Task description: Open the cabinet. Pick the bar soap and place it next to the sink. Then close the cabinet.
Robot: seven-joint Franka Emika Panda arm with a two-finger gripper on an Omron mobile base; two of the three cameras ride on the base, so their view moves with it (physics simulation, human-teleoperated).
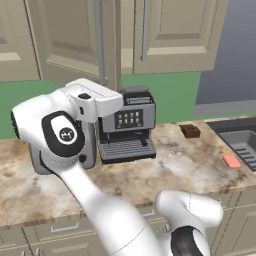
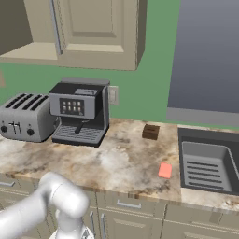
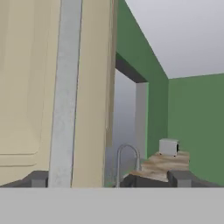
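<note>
hand (image 3: 109,179) open by cabinet (image 3: 26,87) handle | bar soap (image 2: 165,170) beside sink (image 2: 205,140)

Cabinet (image 1: 170,35) beige, handles (image 3: 65,92) silver-grey. Wall (image 2: 149,88) green. Counter (image 2: 116,163) mottled tan-brown marble with pale patches. Soap (image 2: 165,170) salmon-pink. Small block (image 2: 151,132) dark brown. Sink (image 2: 207,165) dark grey, ribbed bottom. Coffee machine (image 2: 79,112) black and silver-grey, white button dots on panel. Toaster (image 2: 25,119) silver-grey, dark slots. Drawers (image 2: 140,214) beige, silver handles. Arm (image 1: 75,165) white, dark joints.
</note>
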